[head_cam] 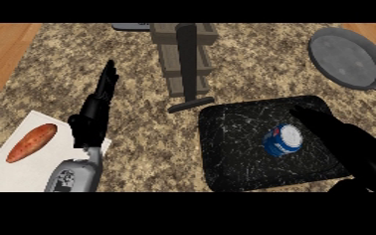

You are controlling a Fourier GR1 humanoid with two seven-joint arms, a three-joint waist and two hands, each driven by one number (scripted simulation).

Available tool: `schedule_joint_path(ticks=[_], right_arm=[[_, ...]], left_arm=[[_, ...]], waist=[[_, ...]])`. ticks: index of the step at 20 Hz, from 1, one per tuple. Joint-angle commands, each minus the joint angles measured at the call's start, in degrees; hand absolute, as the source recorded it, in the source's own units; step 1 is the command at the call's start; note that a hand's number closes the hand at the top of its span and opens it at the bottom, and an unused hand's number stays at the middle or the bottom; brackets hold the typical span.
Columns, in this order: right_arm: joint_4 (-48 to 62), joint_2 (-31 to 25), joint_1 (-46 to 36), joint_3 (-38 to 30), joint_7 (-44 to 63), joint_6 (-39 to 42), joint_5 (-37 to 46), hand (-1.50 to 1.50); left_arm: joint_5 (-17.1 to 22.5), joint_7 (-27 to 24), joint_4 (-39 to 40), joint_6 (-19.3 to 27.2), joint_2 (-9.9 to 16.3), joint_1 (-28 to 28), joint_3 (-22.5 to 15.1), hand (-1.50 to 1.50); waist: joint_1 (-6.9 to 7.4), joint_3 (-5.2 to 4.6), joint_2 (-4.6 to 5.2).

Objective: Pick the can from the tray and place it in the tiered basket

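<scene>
on the black tray [242,169], standing near its middle: blue-and-white can [283,140], upright, its pale top facing up. just right of the can, right hand [345,139] low over the tray's right part, fingers straight and apart, pointing up-left past the can's upper edge; nearest finger just beside the can, contact impossible to judge (dark hand against dark tray). nothing held. left of the tray, well apart from the can: left hand [95,112], fingers straight and together, pointing away over the speckled counter [272,69], empty, touching nothing visible. above the tray's upper left corner, close by: brown tiered basket [183,55] with a dark centre post and foot. further left of the tray, white board [29,169] at the counter's edge, carrying a sweet potato [32,143]. above the tray's right corner, near the counter's far right edge: grey round plate [346,57].
</scene>
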Motion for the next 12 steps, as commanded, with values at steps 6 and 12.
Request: schedule_joint_path(ticks=[6, 12], right_arm=[[2.12, 6.48, -5.43, 3.13, 5.77, 3.62, 3.34, -1.5], [3.21, 8.27, -3.22, 3.55, 4.58, 1.73, 5.8, -1.5]], left_arm=[[-2.96, 2.21, -2.27, 1.81, -2.82, 1.08, -2.06, 0.0], [-1.82, 0.51, -4.62, -1.08, -0.6, 4.0, -0.67, 0.0]], waist=[[0.09, 0.0, -0.01], [0.12, 0.0, -0.05]])
